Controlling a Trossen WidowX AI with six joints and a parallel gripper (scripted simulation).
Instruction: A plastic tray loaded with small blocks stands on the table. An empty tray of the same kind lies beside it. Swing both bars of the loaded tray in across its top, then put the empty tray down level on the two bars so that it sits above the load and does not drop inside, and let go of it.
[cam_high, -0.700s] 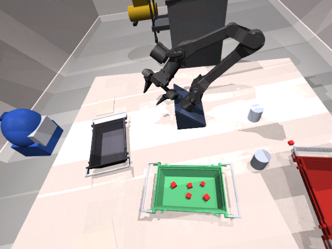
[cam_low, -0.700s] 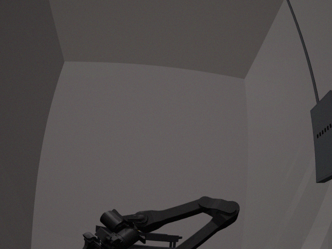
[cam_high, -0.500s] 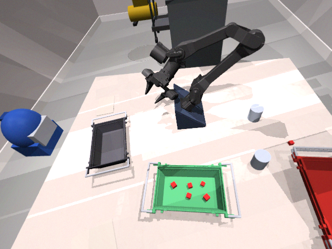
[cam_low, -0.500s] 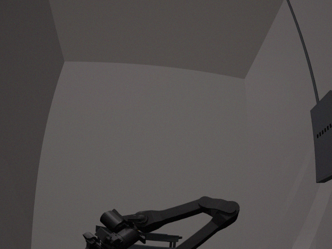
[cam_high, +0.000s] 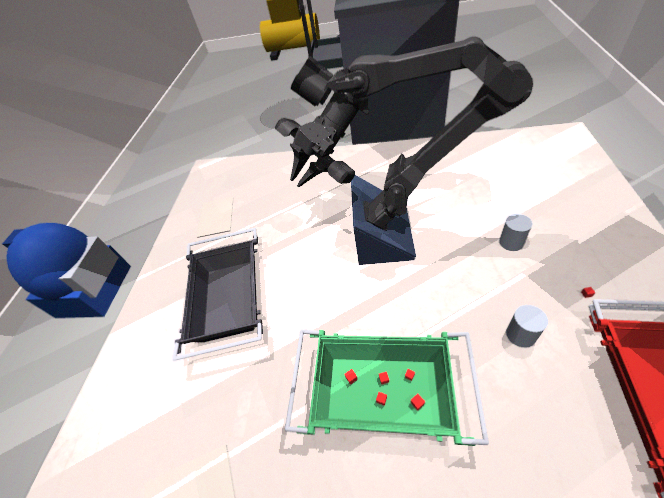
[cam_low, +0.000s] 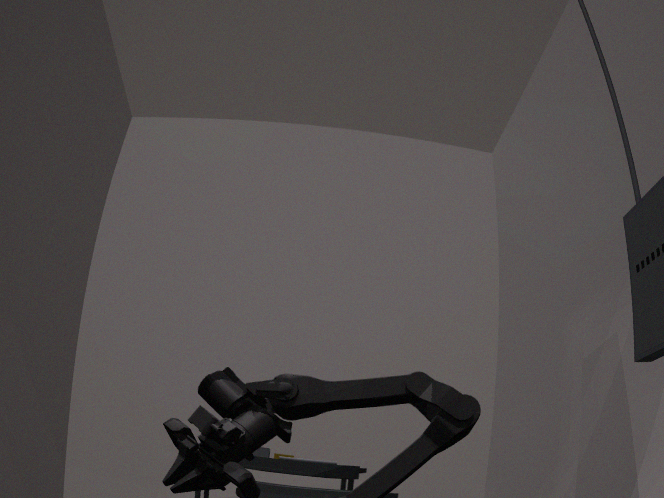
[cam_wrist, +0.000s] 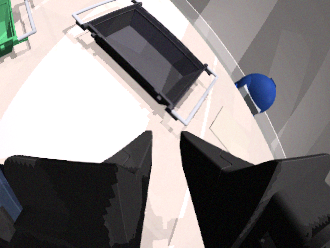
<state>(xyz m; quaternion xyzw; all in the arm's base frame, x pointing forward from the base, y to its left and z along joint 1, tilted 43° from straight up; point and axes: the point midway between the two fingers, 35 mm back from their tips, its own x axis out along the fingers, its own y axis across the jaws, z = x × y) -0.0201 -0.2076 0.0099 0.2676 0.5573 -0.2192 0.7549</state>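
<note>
Near edge of tabletop (cam_high: 160, 418): green tray (cam_high: 321, 385), loaded with five small red blocks (cam_high: 382, 377) on its floor. Its two white wire bars, left bar (cam_high: 292, 385) and right bar (cam_high: 478, 385), both lie swung out past the tray's ends, neither across the top.

Near right: red tray (cam_high: 632, 364), cut off by the frame edge; one loose red cube (cam_high: 588, 292) just beyond its far corner.

Left, middle depth: empty dark grey tray (cam_high: 219, 292), lying flat on the tabletop, well apart from the green tray, its own wire bars out at both ends.

Right, middle depth: two grey cylinders, nearer (cam_high: 526, 325) and farther (cam_high: 515, 232), standing upright.

Centre, farther: arm mounted on a dark blue base block (cam_high: 375, 251).

Far centre-left: claw (cam_high: 304, 172), raised above the tabletop beyond the grey tray, pointing down; fingers narrowed to a small gap, gripping nothing, tabletop visible between them in the wrist view.

Off the tabletop, left: blue rounded object (cam_high: 37, 257).
</note>
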